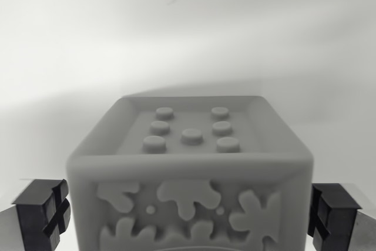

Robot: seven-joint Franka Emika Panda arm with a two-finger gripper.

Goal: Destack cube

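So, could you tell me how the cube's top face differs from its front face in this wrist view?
The cube's top face carries seven small round studs inside a raised rim; the front face carries irregular, leaf-like raised shapes with a few small dots. The top face shows whole, while the front face is cut off by the picture's bottom edge. Both are the same plain grey, with relief standing out from the surface.

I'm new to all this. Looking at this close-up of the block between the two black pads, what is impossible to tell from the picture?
- Whether another cube sits under the cube: the wrist view's bottom edge cuts it off.
- Whether the black fingers touch its sides: its own bulk hides the contact, and gaps seem to show.
- The pattern on the cube's front face: partly cut off by the bottom edge.
- The white surface behind: featureless, so table or wall is unclear.
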